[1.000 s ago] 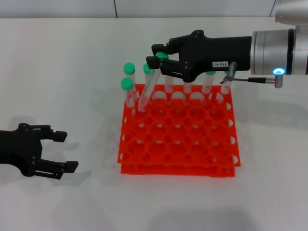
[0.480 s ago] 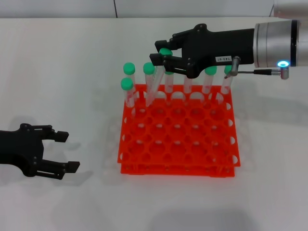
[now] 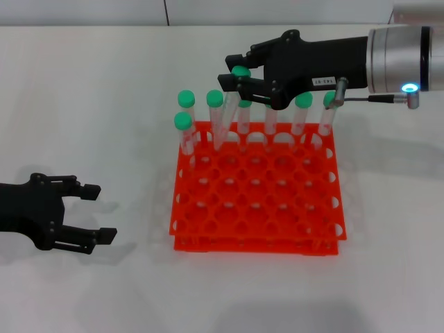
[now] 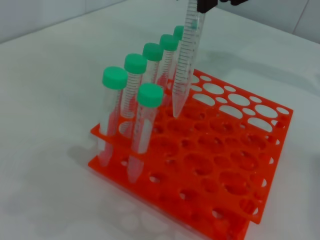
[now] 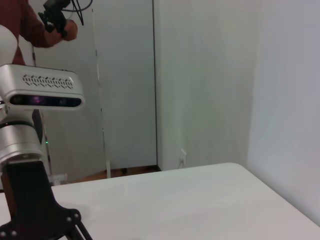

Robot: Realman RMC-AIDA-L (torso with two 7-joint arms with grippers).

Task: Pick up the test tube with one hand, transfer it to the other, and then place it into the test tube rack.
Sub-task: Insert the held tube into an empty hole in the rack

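Test tube (image 3: 229, 116): clear, green-capped, held near its cap by the right gripper (image 3: 239, 82), whose fingers are clamped on it; it hangs tilted, tip lowered to the back rows of the rack (image 3: 255, 201), apparently still just above a hole, though the exact hole cannot be told. The tilted hold does not suit a straight drop through both tiers. Rack: orange, two-tiered, on the white table (image 3: 104, 104). Other tubes (image 4: 135, 87): seven, green-capped, standing along the back row and left edge. Left gripper (image 3: 87, 214): unlabelled, fingers spread and empty, hanging above the table well left of the rack.
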